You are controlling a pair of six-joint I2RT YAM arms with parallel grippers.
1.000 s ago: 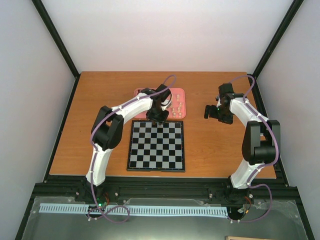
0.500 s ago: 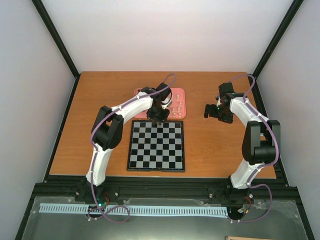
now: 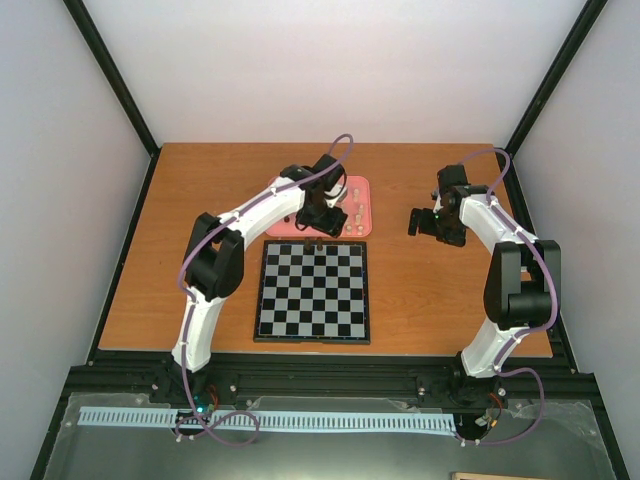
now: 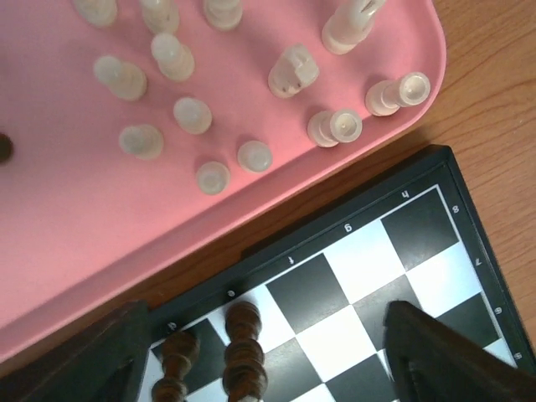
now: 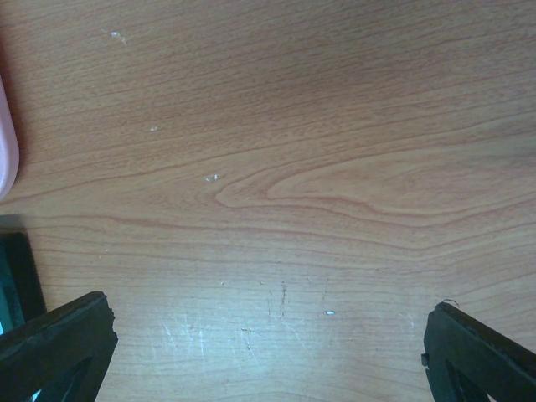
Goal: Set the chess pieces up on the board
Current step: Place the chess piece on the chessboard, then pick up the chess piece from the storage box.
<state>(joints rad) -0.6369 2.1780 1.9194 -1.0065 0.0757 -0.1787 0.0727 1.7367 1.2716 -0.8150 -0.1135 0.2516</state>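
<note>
Now, two dark chess pieces stand upright on the board at its far row, directly below the left gripper — fingers spread wide, gripping nothing. Pale pieces lie just beyond in the pink tray, nearer this arm; the right gripper — also spread — hovers well aside.

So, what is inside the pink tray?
Many pale chess pieces sit in the pink tray; one dark bit shows at the picture's edge. From above, the left arm hides much of the tray.
</note>
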